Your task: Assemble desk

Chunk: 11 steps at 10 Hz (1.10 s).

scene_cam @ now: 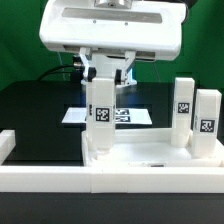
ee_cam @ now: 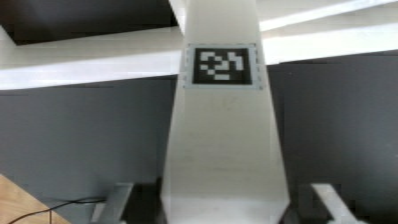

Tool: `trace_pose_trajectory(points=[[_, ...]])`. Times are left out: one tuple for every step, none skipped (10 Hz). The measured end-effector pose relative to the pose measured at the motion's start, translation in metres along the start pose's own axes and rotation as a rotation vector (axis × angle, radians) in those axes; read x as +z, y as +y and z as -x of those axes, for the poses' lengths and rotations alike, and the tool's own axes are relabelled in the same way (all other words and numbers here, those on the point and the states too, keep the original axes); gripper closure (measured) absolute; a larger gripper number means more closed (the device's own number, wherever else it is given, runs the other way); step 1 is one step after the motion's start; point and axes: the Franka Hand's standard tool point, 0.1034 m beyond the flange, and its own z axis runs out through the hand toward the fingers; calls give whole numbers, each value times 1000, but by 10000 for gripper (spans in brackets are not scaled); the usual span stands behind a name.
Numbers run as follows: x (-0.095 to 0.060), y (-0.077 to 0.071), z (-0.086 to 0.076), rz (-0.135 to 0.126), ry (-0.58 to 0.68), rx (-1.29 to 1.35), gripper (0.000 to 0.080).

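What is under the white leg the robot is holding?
The leg in the gripper hangs just above the white tabletop. Behind it, the marker board lies flat on the black table. Whether the leg's bottom end is over a hole is hidden.

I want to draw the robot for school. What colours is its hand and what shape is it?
The gripper has a big boxy white body on top, wide and rounded at the corners. Underneath, the parts are darker, black and grey. In the wrist view, its fingers look like grey, straight bars. A thin dark cable runs beside it.
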Motion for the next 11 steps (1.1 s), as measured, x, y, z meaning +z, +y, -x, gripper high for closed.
trace_pose_trajectory(points=[[1,0,1,2,4,-2,512],[2,1,2,5,3,-4,512],[3,2,3,6,1,-4,512],[4,3,5,8,-2,-4,512],[6,4,7,10,-5,-5,512],[7,5,7,13,-2,-6,512],[7,4,7,14,11,-8,512],[8,4,6,18,37,-14,512],[8,3,6,20,49,-18,512],[8,3,6,20,48,-17,512],[8,3,6,20,48,-17,431]])
